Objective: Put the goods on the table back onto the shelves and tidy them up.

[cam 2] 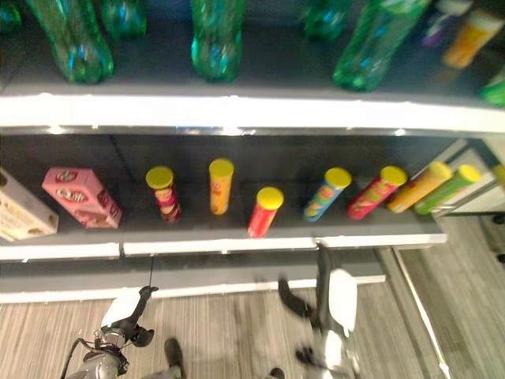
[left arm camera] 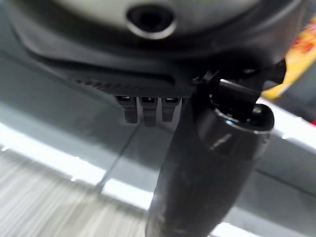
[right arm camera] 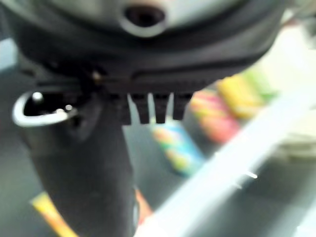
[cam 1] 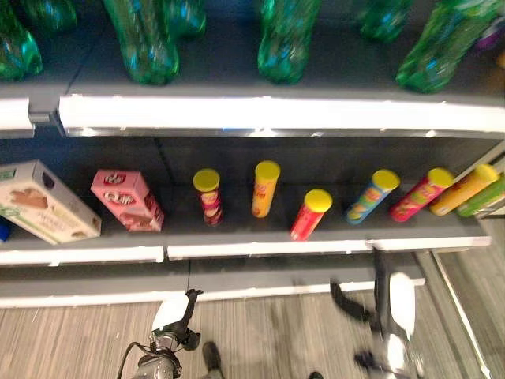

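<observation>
Left eye view: red can on shelf above right hand.

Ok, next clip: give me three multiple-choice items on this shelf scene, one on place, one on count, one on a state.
1. Where is the pink box?
A. Lower shelf, left of the tubes
B. Upper shelf
C. On the floor

2. How many yellow-lidded tubes show on the lower shelf in the left eye view?
A. Three
B. Six
C. Nine

3. Does the right hand hold anything?
A. A bottle
B. A tube
C. Nothing

Answers: 1 A, it sits beside the beige box. 2 B, six yellow lids. 3 C, it hangs bare below the shelf.
</observation>
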Robot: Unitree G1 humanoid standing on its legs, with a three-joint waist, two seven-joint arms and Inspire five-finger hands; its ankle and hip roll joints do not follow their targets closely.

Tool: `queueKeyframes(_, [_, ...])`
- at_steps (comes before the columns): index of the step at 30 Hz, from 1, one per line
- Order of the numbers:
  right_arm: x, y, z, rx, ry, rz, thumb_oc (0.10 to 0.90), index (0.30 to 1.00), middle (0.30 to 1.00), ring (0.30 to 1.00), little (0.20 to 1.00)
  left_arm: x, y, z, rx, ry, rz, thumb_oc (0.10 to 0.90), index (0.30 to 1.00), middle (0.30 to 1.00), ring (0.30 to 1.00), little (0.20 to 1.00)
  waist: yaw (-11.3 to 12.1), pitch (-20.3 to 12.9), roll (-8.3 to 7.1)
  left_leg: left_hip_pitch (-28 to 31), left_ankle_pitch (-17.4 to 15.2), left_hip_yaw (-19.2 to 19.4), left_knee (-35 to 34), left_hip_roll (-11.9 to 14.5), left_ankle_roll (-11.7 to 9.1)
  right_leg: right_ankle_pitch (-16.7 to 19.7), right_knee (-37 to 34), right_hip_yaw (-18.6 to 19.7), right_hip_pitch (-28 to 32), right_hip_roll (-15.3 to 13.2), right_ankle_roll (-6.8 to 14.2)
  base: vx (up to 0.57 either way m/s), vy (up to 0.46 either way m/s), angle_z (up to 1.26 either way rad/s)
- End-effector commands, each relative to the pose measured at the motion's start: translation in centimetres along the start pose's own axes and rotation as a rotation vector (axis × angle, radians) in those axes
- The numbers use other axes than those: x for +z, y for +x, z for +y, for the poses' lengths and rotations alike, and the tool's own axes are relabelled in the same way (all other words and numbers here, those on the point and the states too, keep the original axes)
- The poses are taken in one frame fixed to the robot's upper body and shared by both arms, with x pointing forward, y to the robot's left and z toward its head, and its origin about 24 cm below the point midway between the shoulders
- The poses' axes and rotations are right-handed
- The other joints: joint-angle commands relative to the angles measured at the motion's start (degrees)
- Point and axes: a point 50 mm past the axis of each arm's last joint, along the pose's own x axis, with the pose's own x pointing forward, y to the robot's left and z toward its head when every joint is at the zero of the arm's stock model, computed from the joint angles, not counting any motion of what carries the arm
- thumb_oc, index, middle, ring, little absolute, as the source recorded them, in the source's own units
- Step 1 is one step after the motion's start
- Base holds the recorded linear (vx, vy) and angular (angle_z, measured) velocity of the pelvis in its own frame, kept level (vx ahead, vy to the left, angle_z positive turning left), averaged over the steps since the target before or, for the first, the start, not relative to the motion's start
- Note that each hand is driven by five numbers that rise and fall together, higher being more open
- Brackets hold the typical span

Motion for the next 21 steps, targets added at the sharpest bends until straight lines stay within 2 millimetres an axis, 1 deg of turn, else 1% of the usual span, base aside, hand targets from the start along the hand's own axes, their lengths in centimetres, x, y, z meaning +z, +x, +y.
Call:
queueKeyframes(1, [-0.1, 2.0, -1.6, -0.056, 0.088, 0.025, 0.8, 0.9, 0.9, 0.9, 0.9, 1.1, 1.1, 0.7, -0.007, -0.054, -0.043, 0.8, 0.9, 0.9, 0.9, 0.9, -1.6, -2.3, 0.79, 8.1, -10.5, 0.3, 4.4, 1.3, -4.8, 8.2, -4.1, 4.1, -2.1, 4.3, -0.7, 0.02, -0.109, -0.4])
queueKeyframes(2, [-1.7, 1.0, -1.0, 0.023, 0.072, 0.111, 0.8, 0.9, 0.9, 0.9, 0.9, 0.9, 0.9, 0.3, -0.042, -0.061, -0.036, 0.8, 0.9, 0.9, 0.9, 0.9, -2.4, -2.9, 0.31, 9.0, -10.1, 0.8, 3.8, 1.9, -5.2, 7.6, -3.9, 4.7, -1.6, 4.8, -0.8, 0.02, -0.121, -0.37])
queueKeyframes(3, [-2.8, 0.2, -1.0, 0.08, 0.055, 0.16, 0.8, 0.9, 0.9, 0.9, 0.9, 0.8, 0.8, 0.0, -0.072, -0.064, -0.032, 0.8, 0.9, 0.9, 0.9, 0.9, -3.0, -3.4, -0.02, 9.7, -9.9, 1.1, 3.6, 2.3, -5.5, 7.0, -3.8, 5.1, -1.2, 5.1, -1.0, 0.03, -0.184, -0.58])
queueKeyframes(4, [-5.2, -1.6, -0.9, 0.187, 0.022, 0.272, 0.8, 0.9, 0.9, 0.9, 0.9, 0.7, 0.5, -0.4, -0.132, -0.089, -0.031, 0.8, 0.9, 0.9, 0.9, 0.9, -3.7, -4.1, -0.6, 11.1, -9.4, 1.5, 3.0, 3.1, -6.1, 5.9, -3.5, 5.5, -0.3, 5.9, -1.2, 0.02, -0.128, -0.61])
queueKeyframes(5, [-5.2, -1.6, -0.9, 0.187, 0.022, 0.272, 0.8, 0.9, 0.9, 0.9, 0.9, 0.7, 0.5, -0.4, -0.132, -0.089, -0.031, 0.8, 0.9, 0.9, 0.9, 0.9, -3.7, -4.1, -0.6, 11.1, -9.4, 1.5, 3.0, 3.1, -6.1, 5.9, -3.5, 5.5, -0.3, 5.9, -1.2, 0.01, -0.222, -0.54])
queueKeyframes(6, [-8.4, -4.7, 0.3, 0.308, 0.116, 0.529, 0.8, 0.9, 0.9, 0.9, 0.9, 1.1, 0.4, -0.7, -0.198, -0.134, -0.046, 0.8, 0.9, 0.9, 0.9, 0.9, -4.7, -4.8, -1.03, 12.3, -8.5, 1.6, 2.6, 4.4, -6.8, 3.7, -3.1, 6.3, 0.8, 7.2, -1.7, 0.0, -0.129, -0.2])
queueKeyframes(7, [-8.4, -4.7, 0.3, 0.308, 0.116, 0.529, 0.8, 0.9, 0.9, 0.9, 0.9, 1.1, 0.4, -0.7, -0.198, -0.134, -0.046, 0.8, 0.9, 0.9, 0.9, 0.9, -4.7, -4.8, -1.03, 12.3, -8.5, 1.6, 2.6, 4.4, -6.8, 3.7, -3.1, 6.3, 0.8, 7.3, -1.7, -0.01, -0.181, -0.02])
queueKeyframes(8, [-9.4, -5.8, 0.9, 0.367, 0.123, 0.616, 0.8, 0.9, 0.9, 0.9, 0.9, 1.3, 0.6, -0.7, -0.219, -0.15, -0.049, 0.8, 0.9, 0.9, 0.9, 0.9, -4.6, -5.1, -1.15, 12.5, -8.3, 1.5, 2.7, 4.9, -6.9, 2.9, -2.9, 6.4, 1.2, 7.6, -2.0, -0.03, -0.139, -0.03])
queueKeyframes(9, [-10.9, -8.4, 2.2, 0.493, 0.161, 0.782, 0.8, 0.9, 0.9, 0.9, 0.9, 2.1, 1.0, -0.3, -0.247, -0.179, -0.081, 0.8, 0.9, 0.9, 0.9, 0.9, -4.4, -5.3, -1.31, 12.7, -7.7, 1.0, 2.6, 5.9, -7.4, 1.0, -2.7, 6.3, 1.9, 8.4, -2.6, -0.05, -0.198, -0.01])
queueKeyframes(10, [-11.5, -10.0, 3.0, 0.531, 0.197, 0.883, 0.8, 0.9, 0.9, 0.9, 0.9, 2.6, 1.2, 0.1, -0.258, -0.187, -0.101, 0.8, 0.9, 0.9, 0.9, 0.9, -4.3, -5.4, -1.33, 12.7, -7.4, 0.6, 2.7, 6.4, -7.6, 0.0, -2.6, 6.2, 2.4, 8.8, -2.9, -0.04, -0.181, 0.0])
queueKeyframes(12, [-12.1, -12.3, 4.0, 0.552, 0.295, 1.037, 0.8, 0.9, 0.9, 0.9, 0.9, 3.3, 1.7, 0.7, -0.257, -0.191, -0.133, 0.8, 0.9, 0.9, 0.9, 0.9, -4.2, -5.5, -1.25, 13.0, -6.9, 0.3, 2.8, 7.4, -7.9, -1.6, -2.3, 6.2, 3.1, 9.8, -3.4, -0.02, -0.108, 0.1])
queueKeyframes(13, [-12.0, -12.2, 4.1, 0.552, 0.297, 1.035, 0.8, 0.9, 0.9, 0.9, 0.9, 3.3, 1.7, 0.7, -0.256, -0.19, -0.133, 0.8, 0.9, 0.9, 0.9, 0.9, -4.2, -5.4, -1.26, 13.0, -6.9, 0.3, 2.8, 7.5, -7.9, -1.6, -2.2, 6.2, 3.2, 9.8, -3.5, -0.01, -0.101, 0.12])
queueKeyframes(14, [-12.1, -13.7, 4.7, 0.578, 0.311, 1.106, 0.8, 0.9, 0.9, 0.9, 0.9, 3.6, 1.9, 0.9, -0.26, -0.184, -0.148, 0.8, 0.9, 0.9, 0.9, 0.9, -4.1, -5.6, -1.25, 13.1, -6.8, 0.1, 2.8, 8.0, -8.2, -2.4, -2.1, 6.2, 3.5, 10.3, -3.7, -0.02, -0.142, 0.14])
queueKeyframes(15, [-11.8, -15.5, 5.8, 0.626, 0.346, 1.195, 0.8, 0.9, 0.9, 0.9, 0.9, 4.0, 2.4, 1.3, -0.239, -0.177, -0.145, 0.8, 0.9, 0.9, 0.9, 0.9, -4.1, -5.8, -1.19, 13.3, -6.6, -0.4, 3.3, 9.1, -8.4, -3.9, -1.4, 6.3, 4.0, 11.4, -4.4, -0.02, -0.142, 0.09])
queueKeyframes(16, [-11.8, -15.4, 5.9, 0.625, 0.347, 1.194, 0.8, 0.9, 0.9, 0.9, 0.9, 4.1, 2.4, 1.3, -0.238, -0.177, -0.146, 0.8, 0.9, 0.9, 0.9, 0.9, -4.1, -5.7, -1.19, 13.3, -6.6, -0.5, 3.3, 9.1, -8.4, -3.9, -1.3, 6.3, 4.0, 11.4, -4.4, -0.04, -0.168, 0.1])
queueKeyframes(17, [-11.4, -16.6, 6.8, 0.688, 0.349, 1.246, 0.8, 0.9, 0.9, 0.9, 0.9, 4.7, 2.9, 1.6, -0.226, -0.182, -0.156, 0.8, 0.9, 0.9, 0.9, 0.9, -4.1, -5.5, -1.05, 12.9, -7.2, -1.2, 5.3, 10.0, -8.2, -5.6, -0.1, 6.7, 4.3, 12.4, -5.2, -0.04, -0.122, 0.17])
queueKeyframes(18, [-11.4, -16.5, 7.0, 0.708, 0.358, 1.255, 0.8, 0.9, 0.9, 0.9, 0.9, 5.4, 3.3, 2.2, -0.212, -0.174, -0.188, 0.8, 0.9, 0.9, 0.9, 0.9, -3.9, -4.9, -0.92, 11.9, -7.7, -2.1, 8.4, 10.8, -7.9, -6.8, 0.7, 7.1, 4.3, 12.9, -6.1, -0.08, -0.19, 0.3])
queueKeyframes(20, [-11.4, -16.1, 7.2, 0.751, 0.339, 1.246, 0.8, 0.9, 0.9, 0.9, 0.9, 6.7, 4.1, 3.6, -0.179, -0.152, -0.24, 0.8, 0.9, 0.9, 0.9, 0.9, -3.5, -2.4, -0.99, 7.2, -6.7, -4.9, 19.2, 13.5, -7.2, -8.5, 2.9, 7.9, 4.4, 14.4, -8.3, -0.09, -0.137, 0.34])
queueKeyframes(21, [-11.4, -16.1, 7.2, 0.751, 0.339, 1.246, 0.8, 0.9, 0.9, 0.9, 0.9, 6.7, 4.1, 3.6, -0.179, -0.152, -0.24, 0.8, 0.9, 0.9, 0.9, 0.9, -3.5, -2.4, -0.96, 7.1, -6.8, -4.9, 19.3, 13.5, -7.2, -8.5, 3.0, 7.9, 4.4, 14.4, -8.3, -0.04, -0.048, 0.23])
